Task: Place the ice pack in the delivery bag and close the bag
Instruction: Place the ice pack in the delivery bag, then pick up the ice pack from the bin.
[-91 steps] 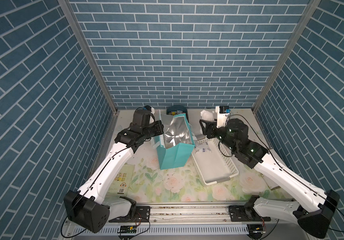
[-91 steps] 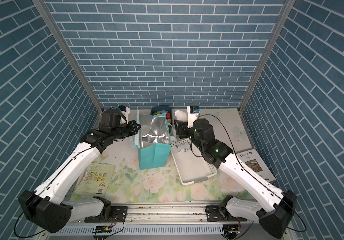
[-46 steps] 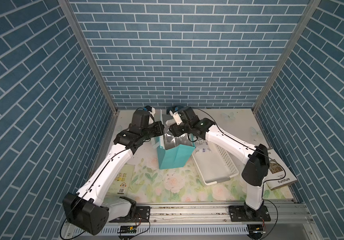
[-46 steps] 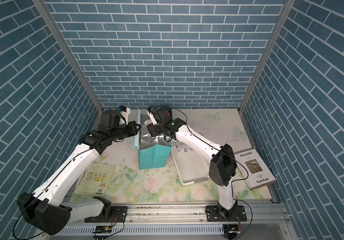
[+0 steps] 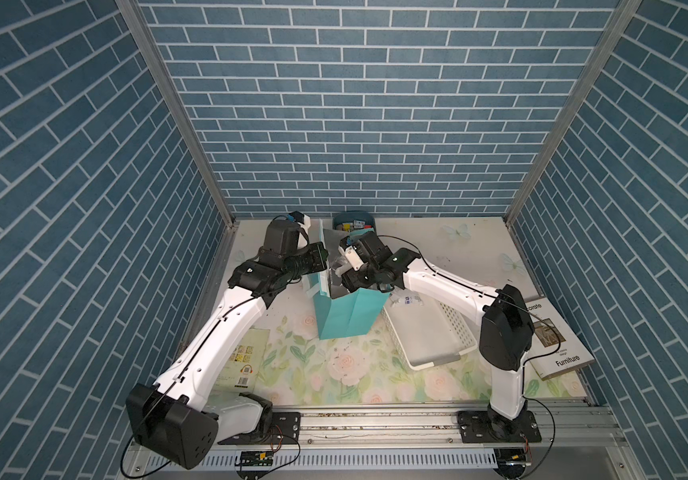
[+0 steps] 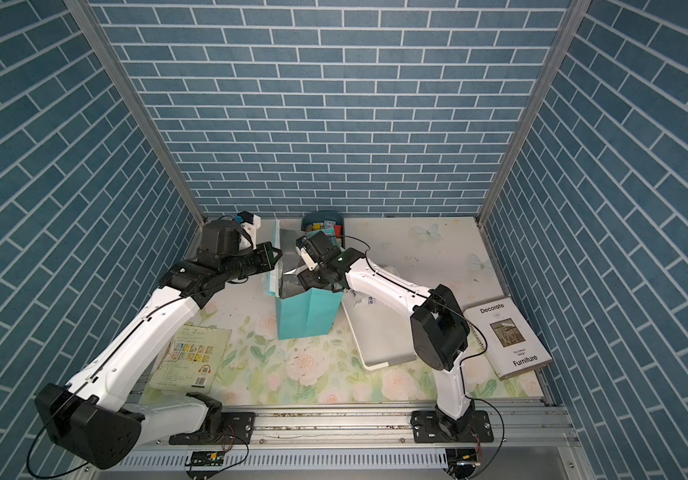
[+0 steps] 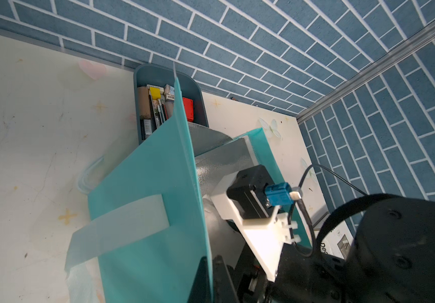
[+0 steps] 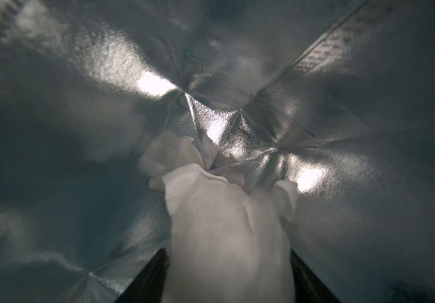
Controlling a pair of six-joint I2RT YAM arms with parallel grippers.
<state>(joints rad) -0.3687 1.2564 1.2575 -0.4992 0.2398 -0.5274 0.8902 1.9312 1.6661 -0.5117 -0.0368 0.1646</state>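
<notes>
Ice pack (image 8: 224, 215) is inside delivery bag (image 5: 350, 311), grip of right pincer (image 8: 228, 253) unclear; left pincer (image 7: 209, 262) clamps rim (image 7: 184, 147).

You now have the right gripper (image 8: 228, 262) down inside the delivery bag (image 5: 350, 316), swung across from above the white basket (image 5: 456, 328); the ice pack (image 8: 224, 223) comes in with it.

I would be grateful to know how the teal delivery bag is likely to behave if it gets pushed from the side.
The delivery bag is probably light and floppy: its thin wall bends where the left gripper pinches the rim. Tall on a small base, it may tip if pushed. Its creased foil lining suggests it crumples easily.
</notes>
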